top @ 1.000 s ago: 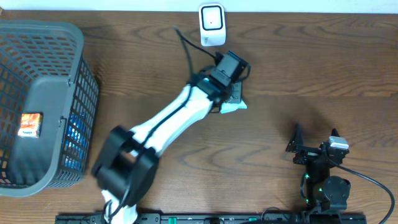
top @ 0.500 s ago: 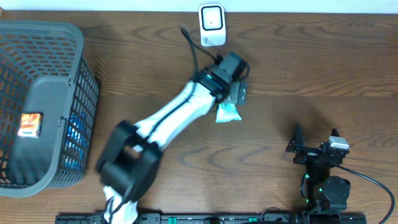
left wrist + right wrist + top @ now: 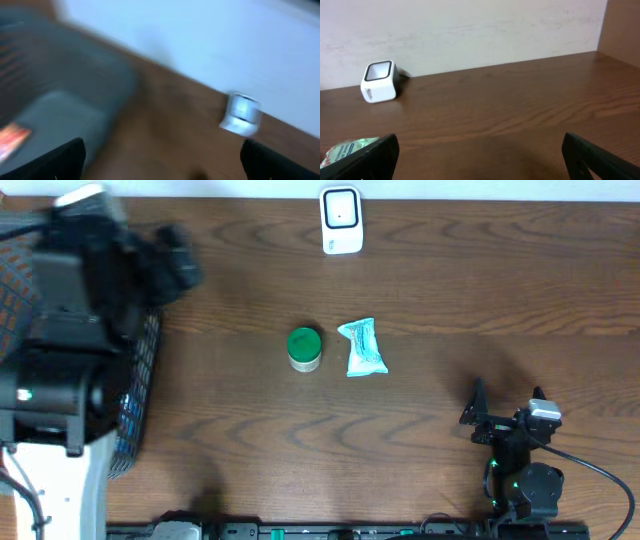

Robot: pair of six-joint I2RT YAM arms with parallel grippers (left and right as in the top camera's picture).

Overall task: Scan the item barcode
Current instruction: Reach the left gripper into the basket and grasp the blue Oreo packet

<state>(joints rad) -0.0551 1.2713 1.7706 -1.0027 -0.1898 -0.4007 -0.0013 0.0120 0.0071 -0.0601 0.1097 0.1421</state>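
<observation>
Since a second ago the left arm (image 3: 60, 370) has swung from the scanner (image 3: 340, 220) to above the basket (image 3: 140, 380), leaving the packet (image 3: 362, 347) flat on the table (image 3: 450, 290) beside a green-lidded jar (image 3: 304, 348), probably set aside as scanned. Both the left gripper (image 3: 160, 155) and the parked right gripper (image 3: 480, 150) stand spread and empty. That arm hides most of the basket, whose contents blur in the wrist view.

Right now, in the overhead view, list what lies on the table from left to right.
Grey plastic mesh basket → green-lidded round jar → white scanner → teal plastic packet
</observation>
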